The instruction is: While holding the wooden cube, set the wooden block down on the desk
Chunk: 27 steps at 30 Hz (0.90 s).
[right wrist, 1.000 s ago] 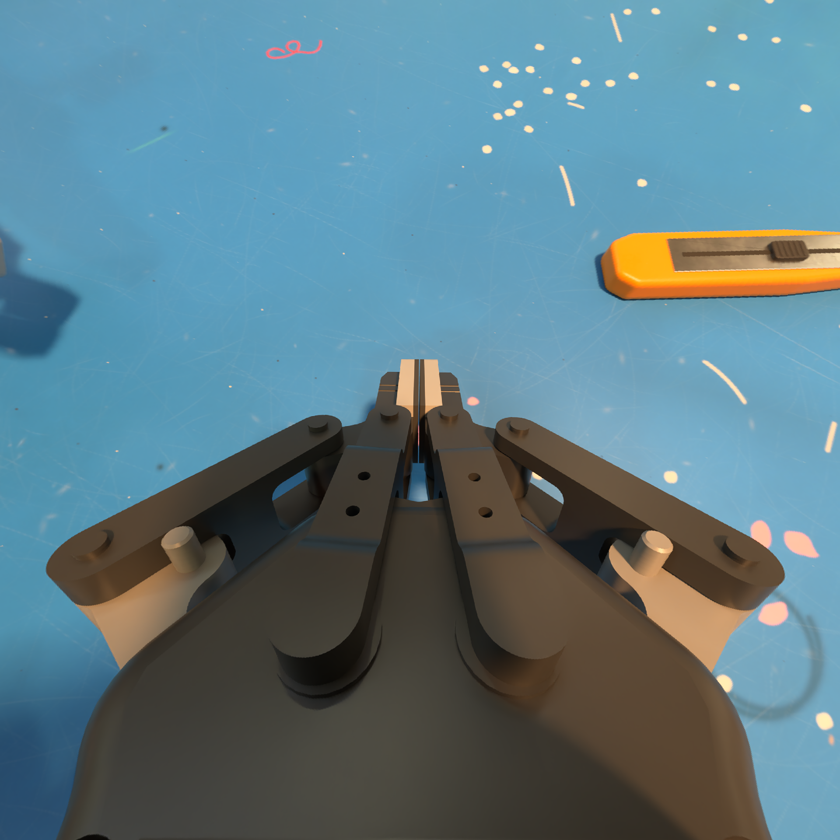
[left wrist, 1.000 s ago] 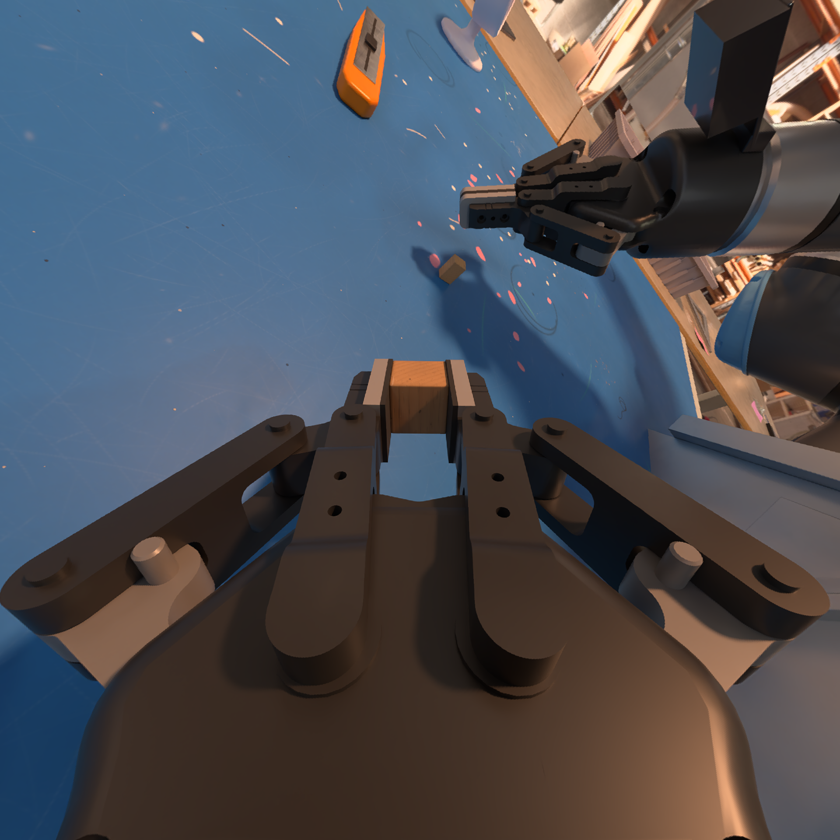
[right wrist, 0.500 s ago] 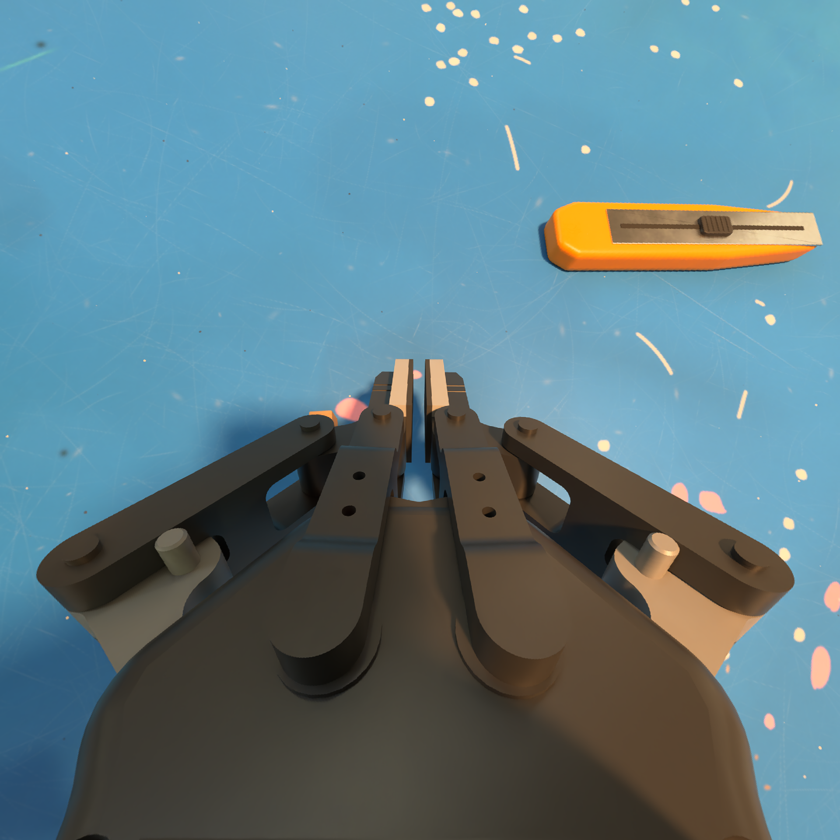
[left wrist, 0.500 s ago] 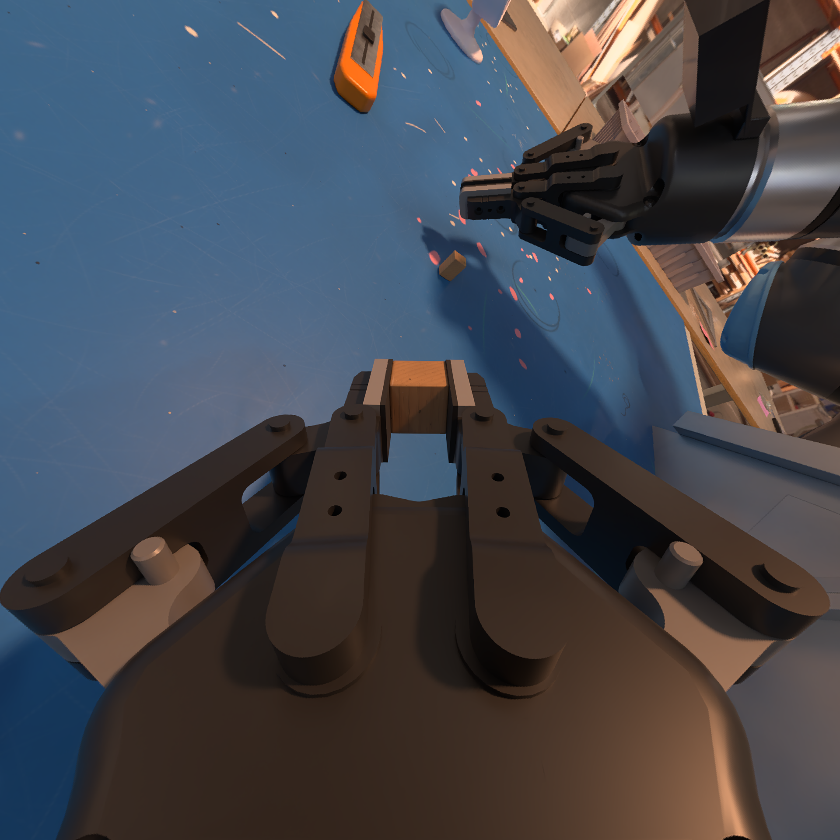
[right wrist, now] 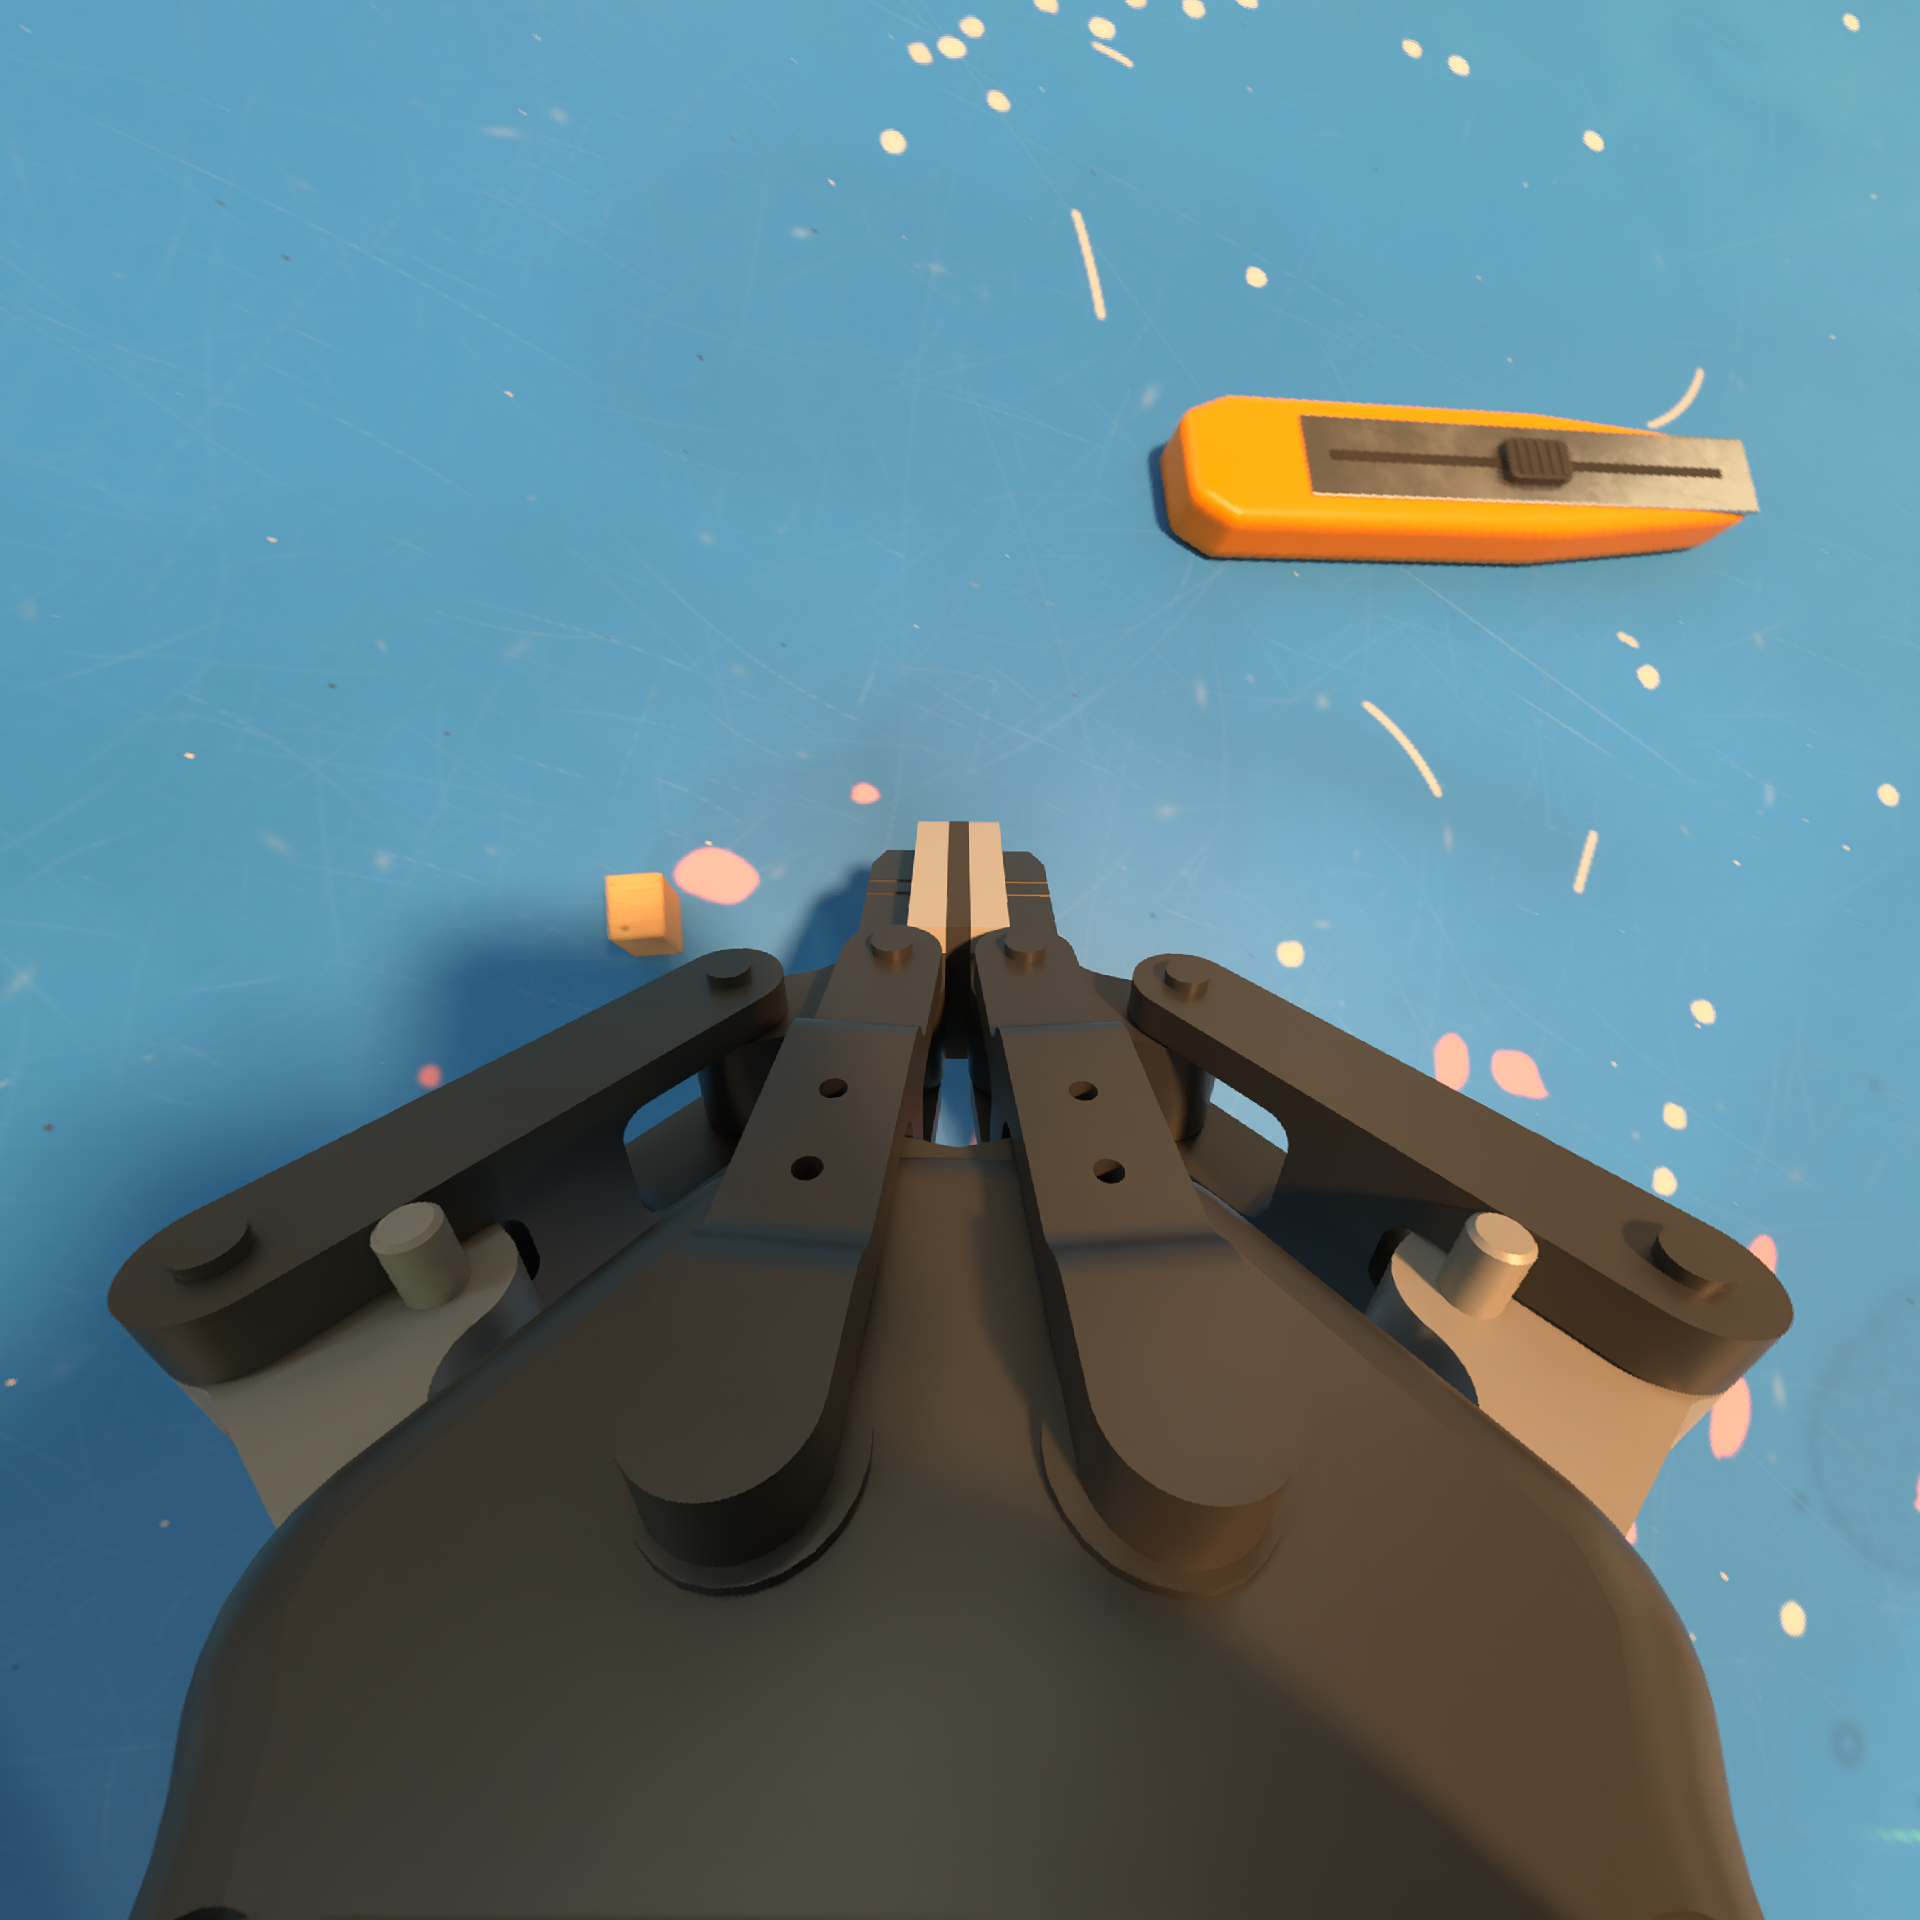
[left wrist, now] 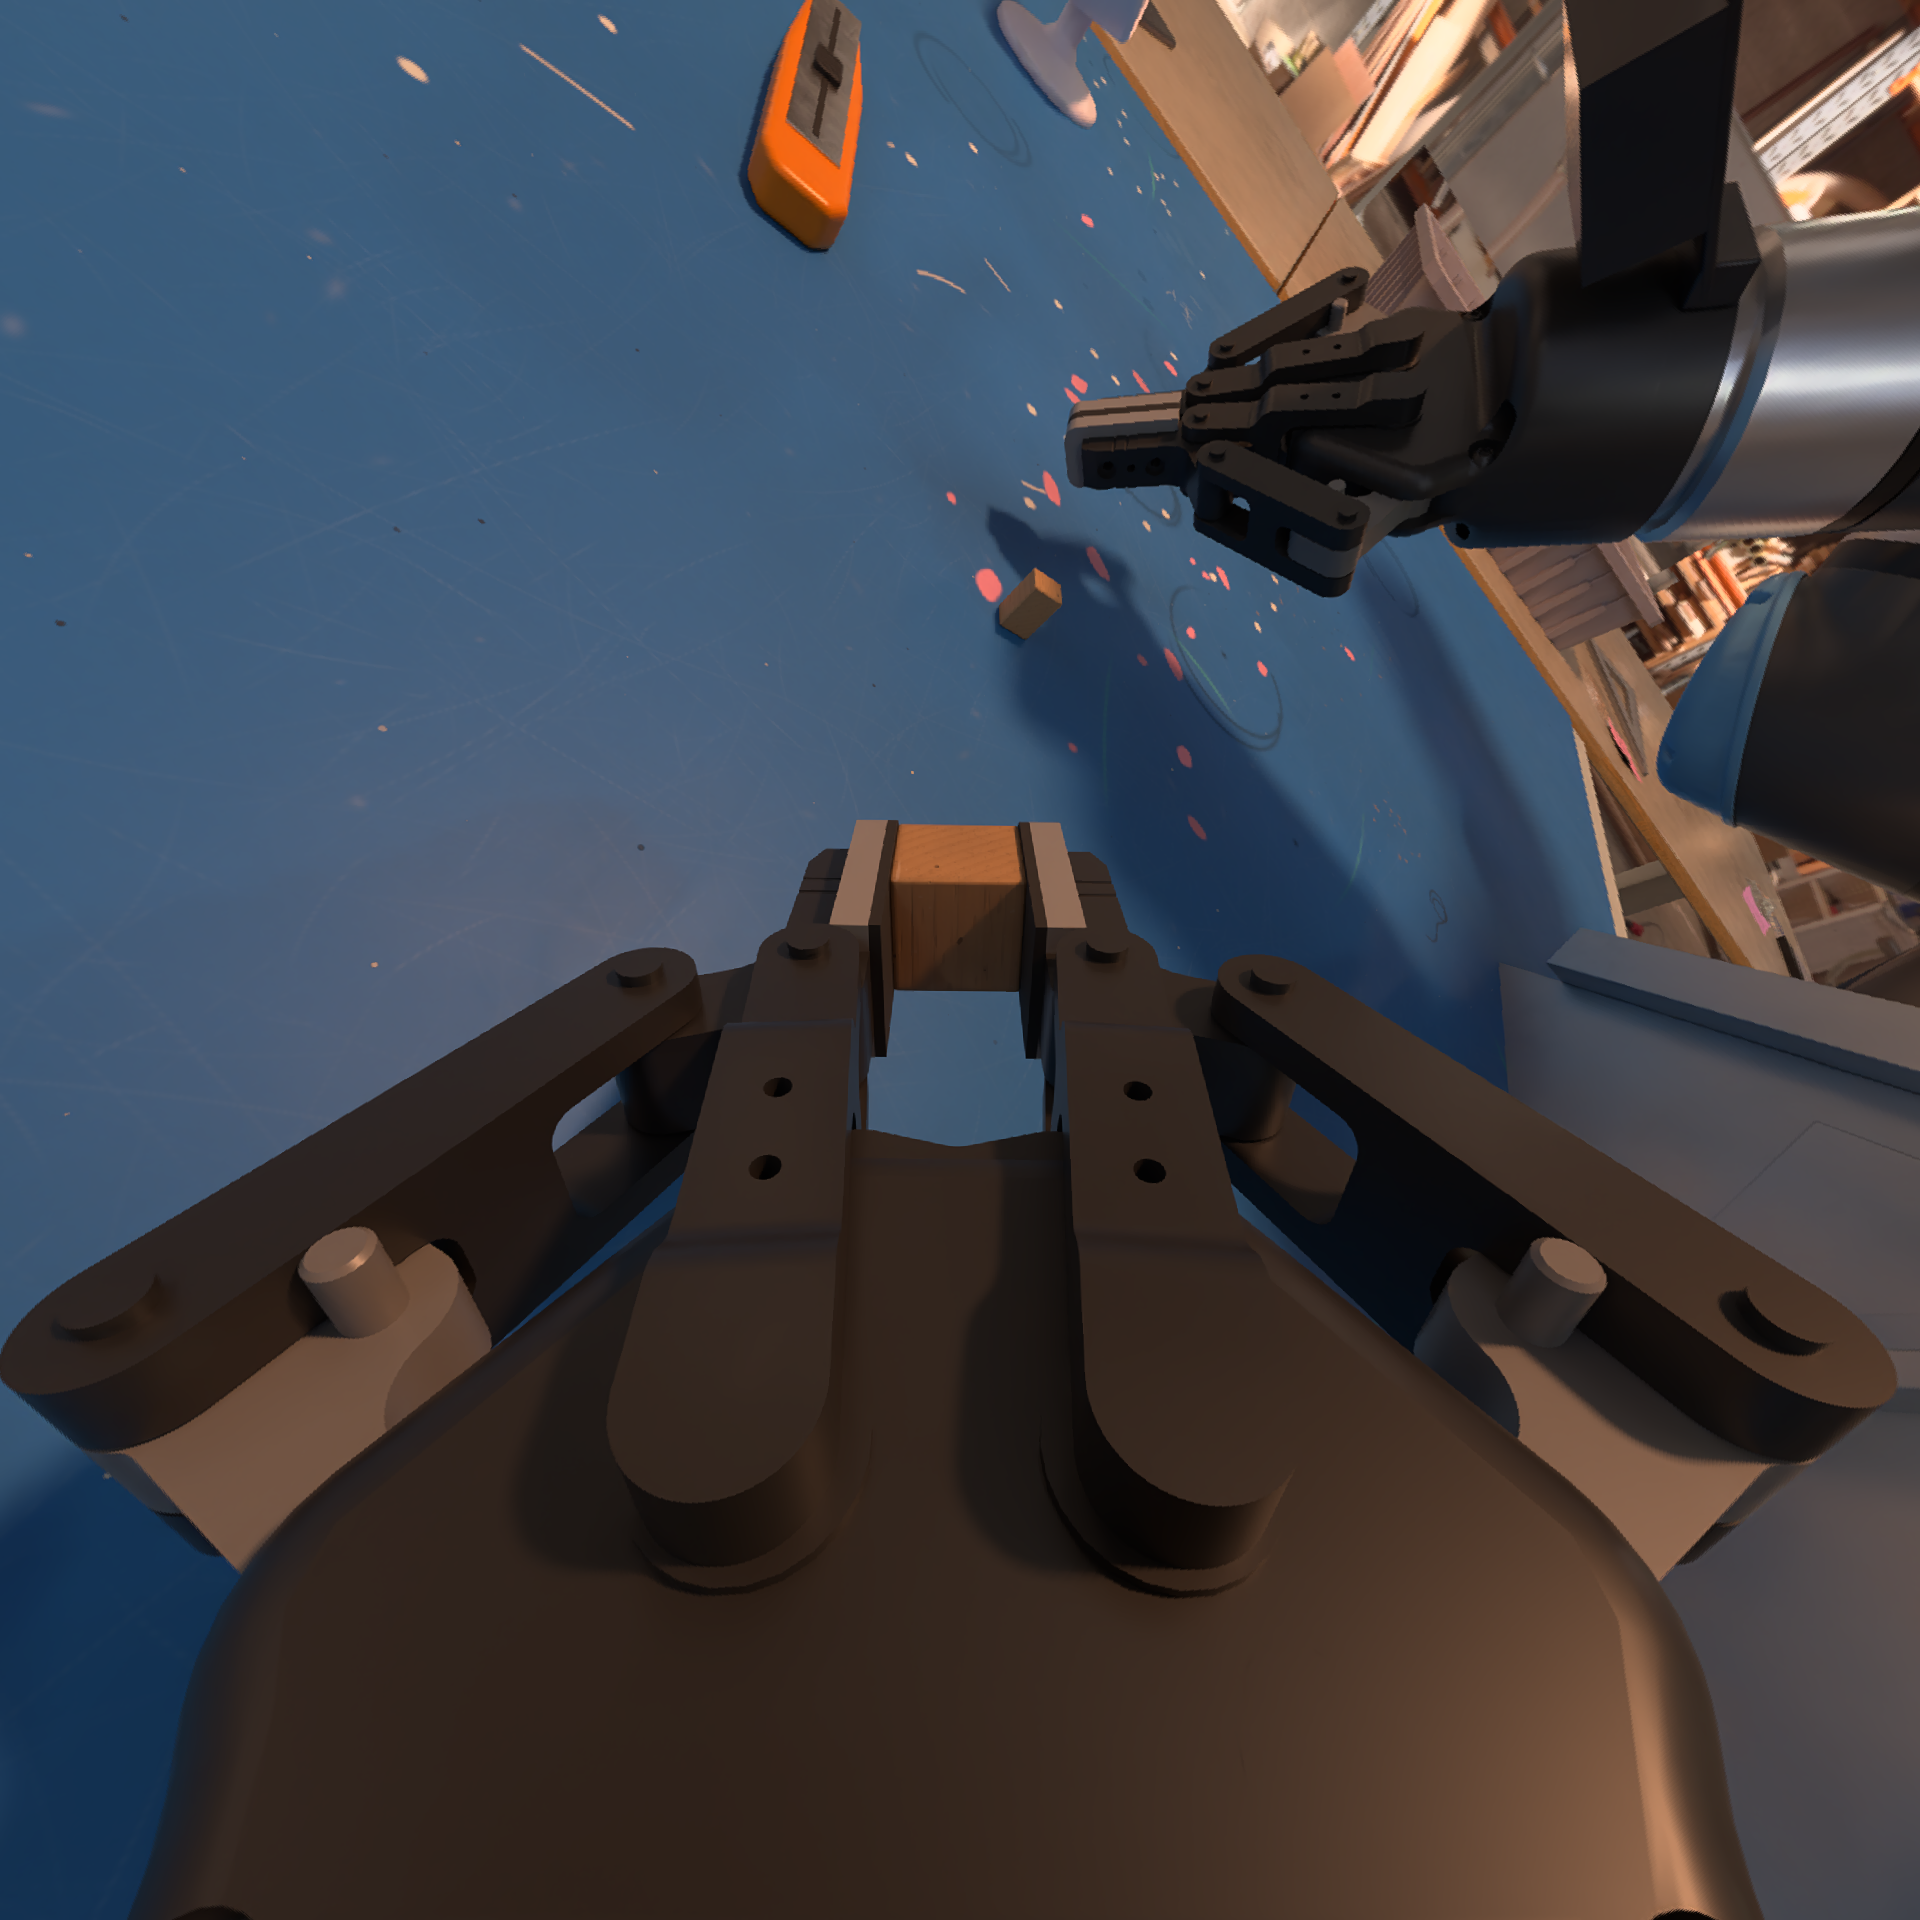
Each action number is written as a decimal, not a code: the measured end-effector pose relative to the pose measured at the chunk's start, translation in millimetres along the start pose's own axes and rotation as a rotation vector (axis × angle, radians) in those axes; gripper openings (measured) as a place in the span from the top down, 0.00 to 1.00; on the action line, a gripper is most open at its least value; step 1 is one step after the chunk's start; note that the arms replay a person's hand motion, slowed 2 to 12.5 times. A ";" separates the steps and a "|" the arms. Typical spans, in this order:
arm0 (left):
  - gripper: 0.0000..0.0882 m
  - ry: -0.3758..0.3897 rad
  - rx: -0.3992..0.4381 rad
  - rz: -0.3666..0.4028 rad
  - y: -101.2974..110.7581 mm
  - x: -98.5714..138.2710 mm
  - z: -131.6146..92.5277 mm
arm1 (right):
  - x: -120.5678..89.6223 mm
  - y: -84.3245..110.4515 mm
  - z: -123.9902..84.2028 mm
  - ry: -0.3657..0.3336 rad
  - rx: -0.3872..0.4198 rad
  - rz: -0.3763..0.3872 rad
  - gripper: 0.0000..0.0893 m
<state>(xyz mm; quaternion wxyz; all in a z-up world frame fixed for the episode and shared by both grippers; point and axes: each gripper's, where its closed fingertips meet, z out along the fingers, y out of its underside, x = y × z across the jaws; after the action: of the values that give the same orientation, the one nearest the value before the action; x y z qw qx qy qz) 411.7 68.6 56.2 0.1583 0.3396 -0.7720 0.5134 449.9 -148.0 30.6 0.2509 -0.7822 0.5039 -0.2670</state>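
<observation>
My left gripper is shut on the wooden cube and holds it above the blue desk. A smaller wooden block lies alone on the desk ahead. It also shows in the right wrist view, just left of my right gripper's fingers. My right gripper is shut with its pads together and nothing between them. In the left wrist view the right gripper hovers above and to the right of the block, apart from it.
An orange utility knife lies on the desk to the right of the right gripper, and it is far ahead in the left wrist view. A white stand base sits near the desk's wooden edge. A grey box stands at the right.
The right gripper's pads parted slightly, then closed again, and it drew back from the desk. The small block has come into the right wrist view. The left gripper kept its hold on the cube.
</observation>
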 end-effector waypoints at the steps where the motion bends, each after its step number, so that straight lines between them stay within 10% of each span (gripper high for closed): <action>1: 0.77 0.001 -0.001 0.000 0.0 0.1 0.2 | 2.5 1.5 -0.3 0.011 -0.007 0.000 1.00; 27: 0.77 0.041 -0.017 0.005 -2.5 4.5 7.0 | 24.1 -2.2 -22.6 0.083 0.090 0.054 0.91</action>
<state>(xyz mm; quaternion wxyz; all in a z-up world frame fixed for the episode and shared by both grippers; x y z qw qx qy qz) 410.9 60.0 57.6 0.1756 0.3257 -0.7739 0.5140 444.6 -172.1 52.6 0.2721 -0.7443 0.5224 -0.3147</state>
